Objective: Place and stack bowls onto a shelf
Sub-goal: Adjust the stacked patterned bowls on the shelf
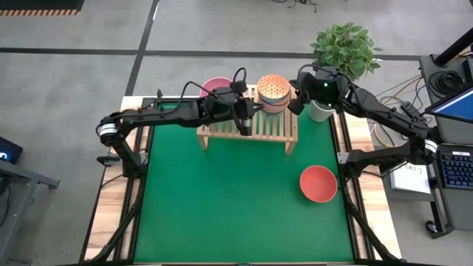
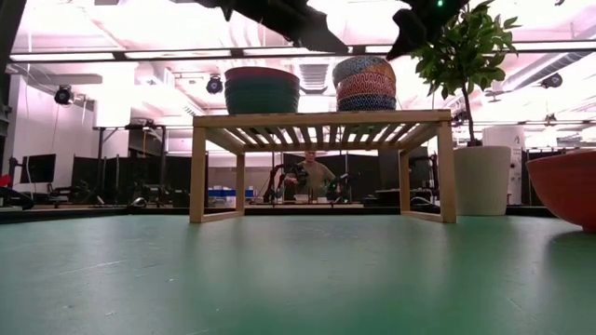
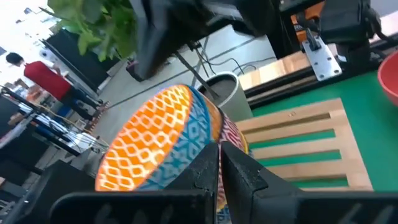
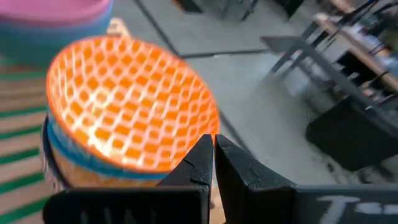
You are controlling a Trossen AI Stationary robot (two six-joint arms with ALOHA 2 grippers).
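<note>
The shelf (image 1: 281,130) (image 2: 321,118) stands at the far middle of the green table. On its slatted top sit two stacks of bowls. One is a pink bowl on a teal one (image 1: 216,86) (image 2: 262,89). The other is a stack of patterned bowls topped by an orange-lattice one (image 1: 272,90) (image 2: 364,82) (image 3: 149,140) (image 4: 127,102). A red bowl (image 1: 318,183) (image 2: 568,186) rests on the table at the right. My left gripper (image 1: 255,108) (image 3: 219,155) is shut, close to the patterned stack on its left side and above the shelf. My right gripper (image 1: 295,102) (image 4: 214,146) is shut, close on the stack's right side.
A white pot (image 1: 319,111) (image 2: 481,179) with a leafy plant stands just right of the shelf, under my right arm. Open green mat lies between the shelf and the near edge. Beyond the table a person sits among desks in the low view.
</note>
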